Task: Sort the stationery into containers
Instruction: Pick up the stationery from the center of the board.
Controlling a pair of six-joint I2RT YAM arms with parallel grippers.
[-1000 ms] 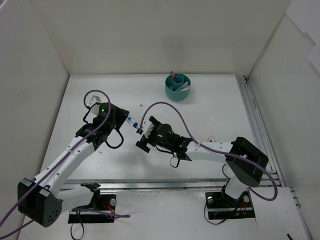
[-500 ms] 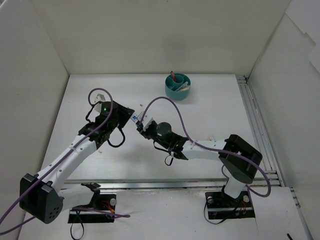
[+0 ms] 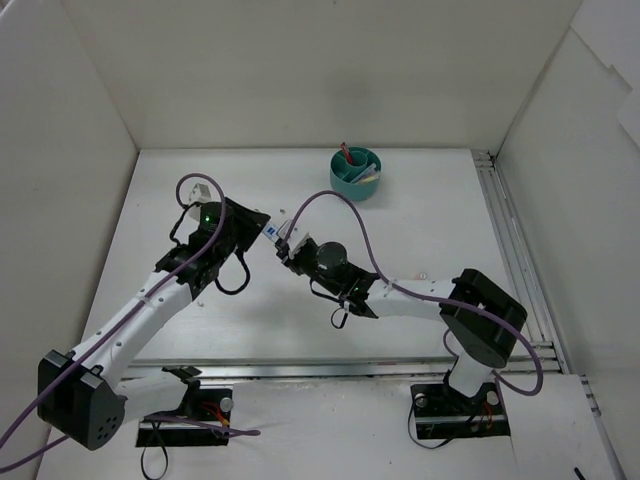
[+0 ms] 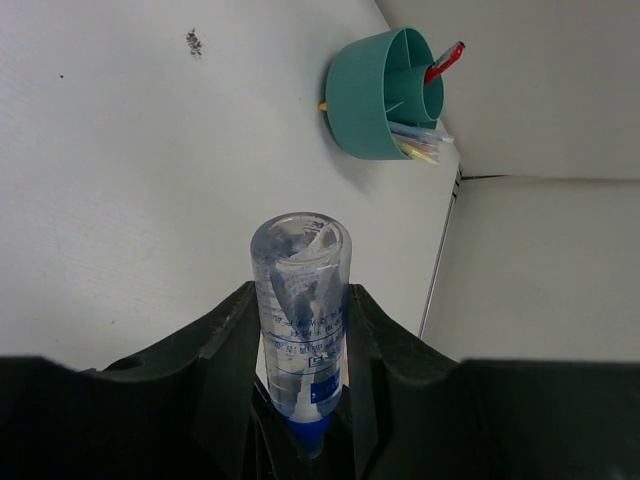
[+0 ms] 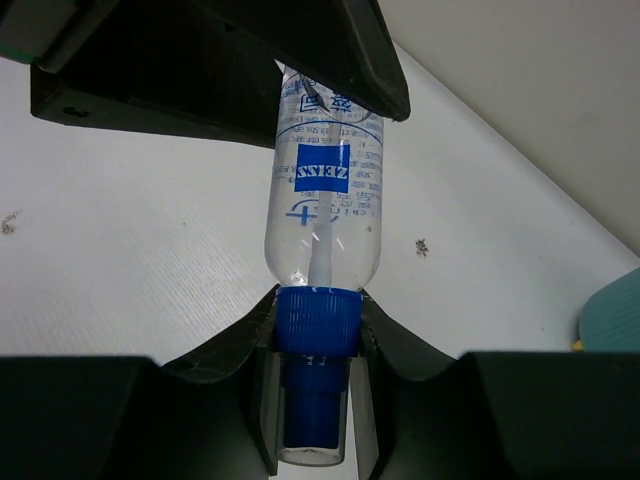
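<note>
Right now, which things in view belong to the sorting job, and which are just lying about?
Job: bottle, gripped by left gripper and right gripper; cup; red pen and other pens in it.
Lying about: speck on the table; cable; rails.

I can read only one brand: ZEISS, in white capitals on a blue label [image 5: 323, 170] on the clear spray bottle [image 5: 322, 235]. It appears upside down in my right wrist view. The fine print around it is too small for me to read.
</note>
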